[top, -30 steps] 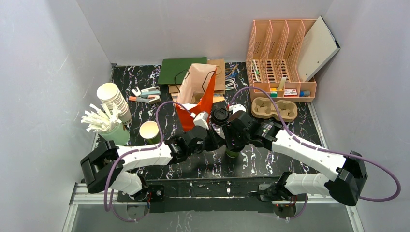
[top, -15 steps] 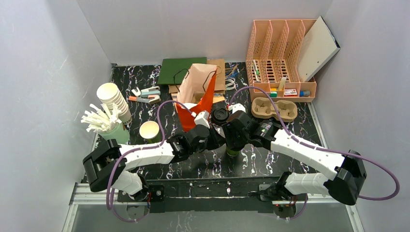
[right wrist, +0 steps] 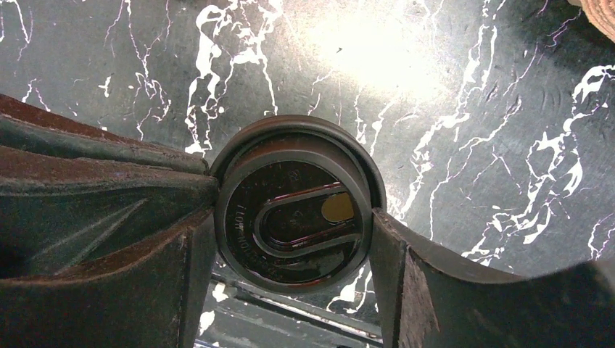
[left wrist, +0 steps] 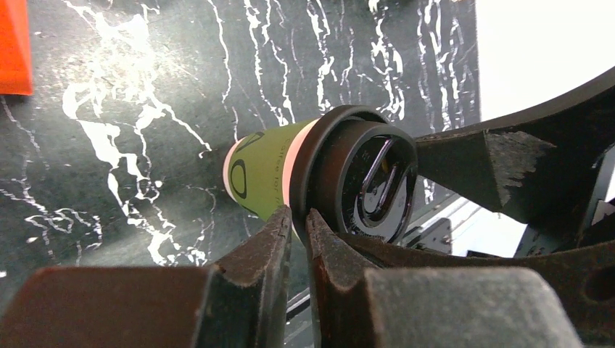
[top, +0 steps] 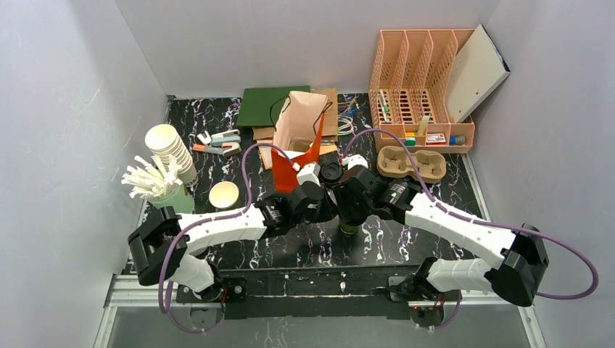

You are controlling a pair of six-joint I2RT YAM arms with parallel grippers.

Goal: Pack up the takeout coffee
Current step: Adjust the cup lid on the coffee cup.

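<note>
While the right gripper, jaws wide, clamps its black lid, the takeout coffee stands upright.
Long axis vertical, lid up; left gripper nearly closed, empty, just beside the lid.

I can read nothing for certain. In my right wrist view, the black lid of the takeout coffee carries raised lettering along the left of its inner ring, turned sideways and too faint to spell out. In my left wrist view, the cup's green side bears a dark printed outline, no letters I can make out. From above, the small boxes in the pink organizer at the far right show labels too small to read.
</note>
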